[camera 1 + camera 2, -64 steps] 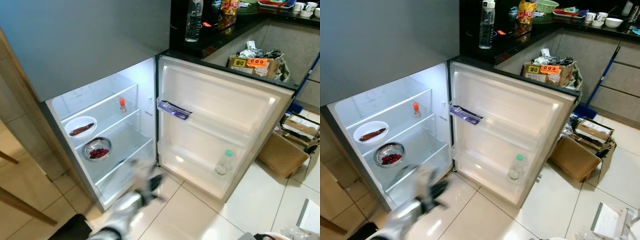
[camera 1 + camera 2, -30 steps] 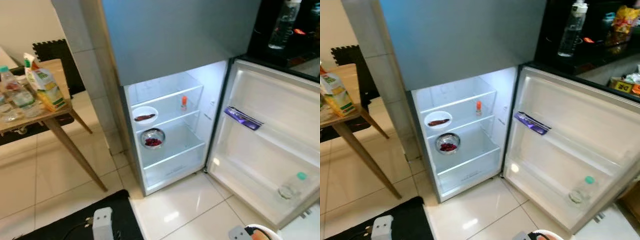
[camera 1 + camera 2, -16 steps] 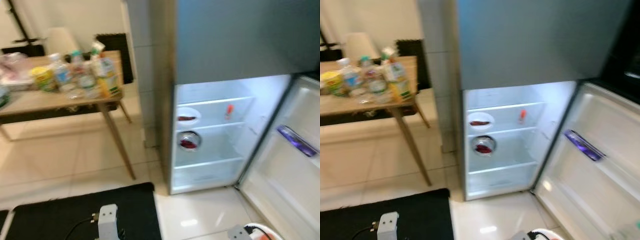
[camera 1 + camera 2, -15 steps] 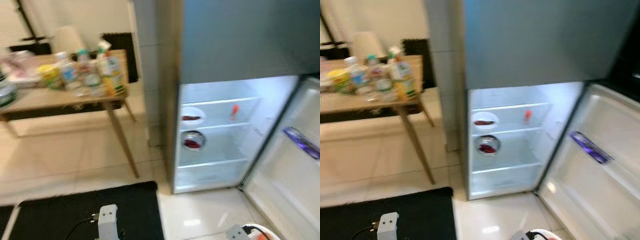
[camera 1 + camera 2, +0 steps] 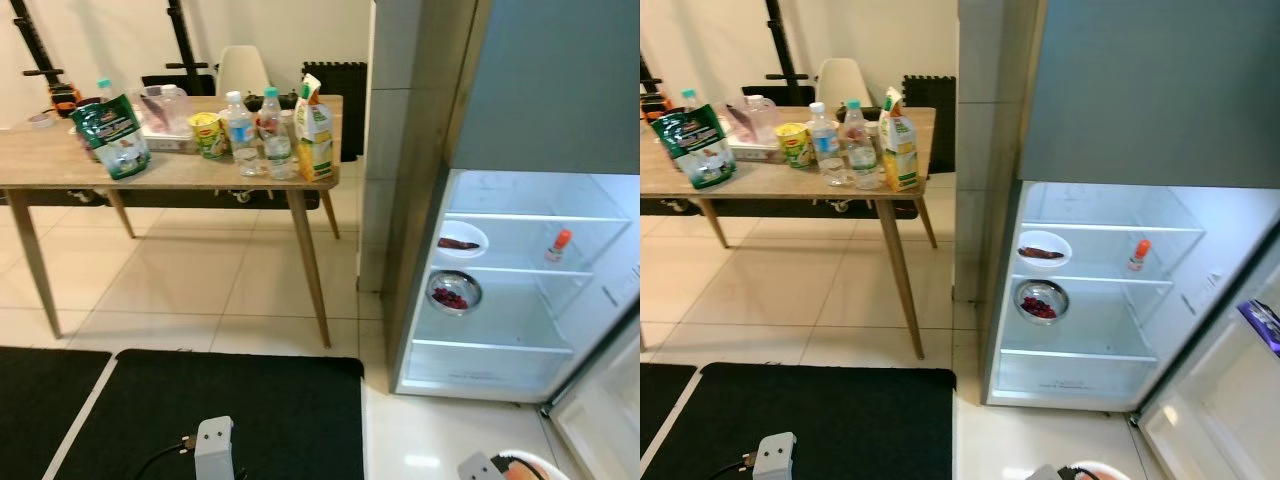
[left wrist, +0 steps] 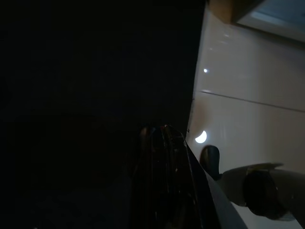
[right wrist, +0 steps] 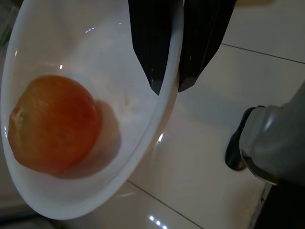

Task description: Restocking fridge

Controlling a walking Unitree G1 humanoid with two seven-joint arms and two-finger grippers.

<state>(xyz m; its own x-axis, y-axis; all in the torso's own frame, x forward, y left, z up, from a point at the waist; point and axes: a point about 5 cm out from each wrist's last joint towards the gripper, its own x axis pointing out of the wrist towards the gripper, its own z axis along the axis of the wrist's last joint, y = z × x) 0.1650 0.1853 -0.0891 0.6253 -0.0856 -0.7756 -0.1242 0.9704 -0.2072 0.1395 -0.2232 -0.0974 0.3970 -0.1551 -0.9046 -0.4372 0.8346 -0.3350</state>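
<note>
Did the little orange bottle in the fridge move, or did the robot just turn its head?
No. The little orange bottle stands on the same top shelf, right of the white plate. The whole picture shifted, so the camera turned.

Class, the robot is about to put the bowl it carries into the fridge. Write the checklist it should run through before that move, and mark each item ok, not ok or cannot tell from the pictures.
1. Right gripper pinches the bowl rim between its fingers: ok.
2. Orange fruit sits inside the bowl: ok.
3. Fridge lower compartment open and lit: ok.
4. Free room on the shelf beside the metal bowl: ok.
5. Top shelf holds a plate and a small bottle, with space between them: ok.
6. Left gripper free to help: cannot tell, its view is too dark.
</note>
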